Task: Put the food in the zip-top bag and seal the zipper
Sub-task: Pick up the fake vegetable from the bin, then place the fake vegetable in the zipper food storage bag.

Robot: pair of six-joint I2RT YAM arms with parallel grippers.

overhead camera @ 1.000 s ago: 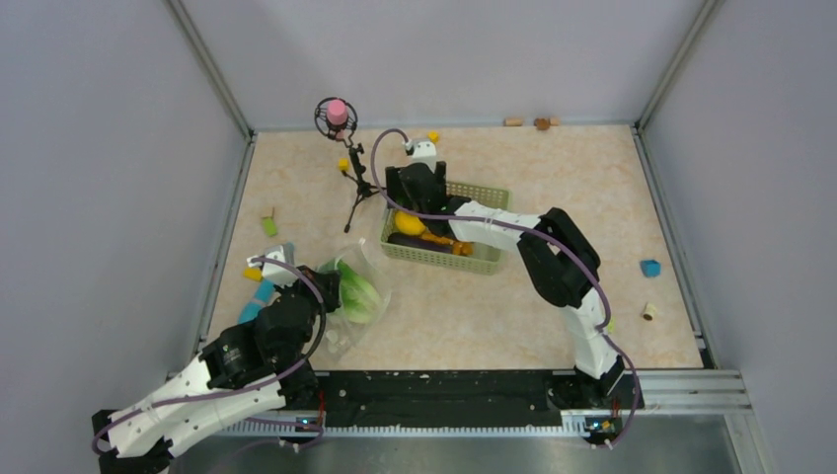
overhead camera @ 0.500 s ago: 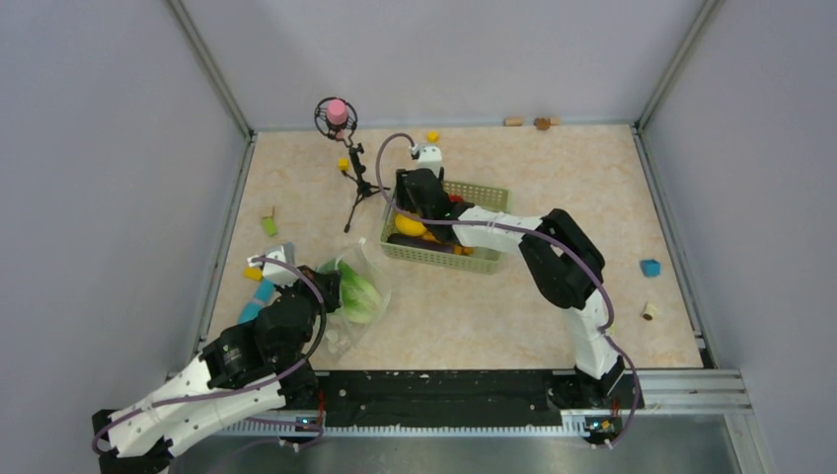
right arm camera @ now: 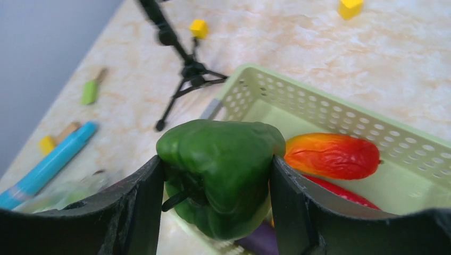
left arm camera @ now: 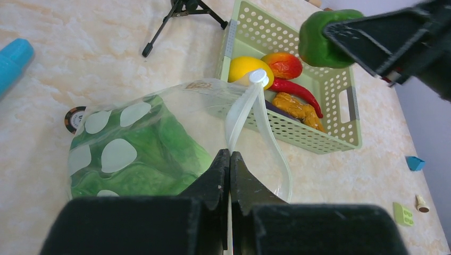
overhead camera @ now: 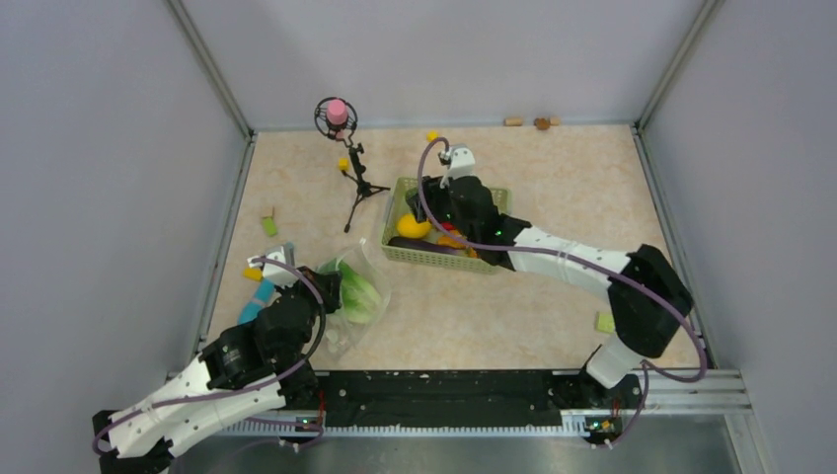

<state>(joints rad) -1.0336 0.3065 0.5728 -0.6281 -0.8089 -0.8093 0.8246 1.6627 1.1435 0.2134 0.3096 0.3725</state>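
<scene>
Two tools are busy: the left tool (left arm camera: 230,162) is pressed together on the whitish zipper (left arm camera: 235,112) strip of the dotted bag (left arm camera: 114,154). The bag lies on the table (left arm camera: 64,69) with a cabbage (left arm camera: 159,159) inside, its mouth facing the basket (left arm camera: 340,141). The right tool (right arm camera: 215,207) pinches a green pepper (right arm camera: 218,159) by its sides, above the basket. The pepper looks light, smooth and probably slippery, so a broad mid-body grip suits it. The bag is floppy and best held by its stiffer strip.
</scene>
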